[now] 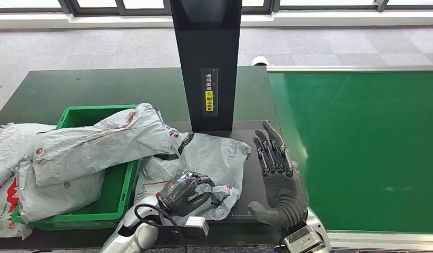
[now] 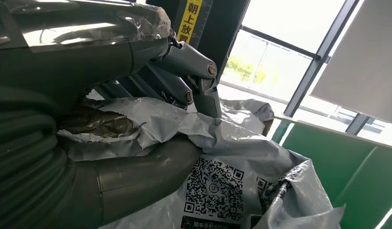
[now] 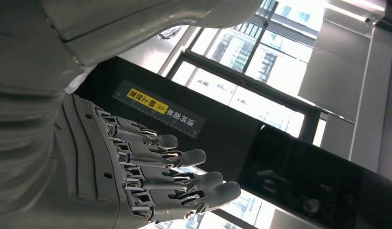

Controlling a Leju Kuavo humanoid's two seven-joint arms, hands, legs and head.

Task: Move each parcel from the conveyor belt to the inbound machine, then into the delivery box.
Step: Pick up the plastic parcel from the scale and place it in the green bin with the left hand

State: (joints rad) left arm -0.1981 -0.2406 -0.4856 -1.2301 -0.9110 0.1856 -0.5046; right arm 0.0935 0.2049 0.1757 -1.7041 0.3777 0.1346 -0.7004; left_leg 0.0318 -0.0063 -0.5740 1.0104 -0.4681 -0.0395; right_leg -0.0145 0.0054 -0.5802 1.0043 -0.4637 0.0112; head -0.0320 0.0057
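A crumpled grey plastic parcel [image 1: 209, 158] lies on the dark plate of the inbound machine [image 1: 255, 182], at the foot of its black column [image 1: 208, 63]. My left hand [image 1: 185, 192] grips the parcel's near edge; the left wrist view has my fingers [image 2: 184, 62] and thumb closed on the grey film [image 2: 242, 157], which carries a QR label. Just right of the parcel, my right hand [image 1: 277, 176] stands open with fingers straight, holding nothing. It appears again in the right wrist view as my right hand [image 3: 151, 167]. The green conveyor belt [image 1: 362, 147] at right carries no parcel.
A green delivery box [image 1: 117, 197] at left holds several grey parcels [image 1: 98, 142], which spill over its rim and left side. The dark green table [image 1: 72, 89] runs behind the box. Grey carpet and windows lie beyond.
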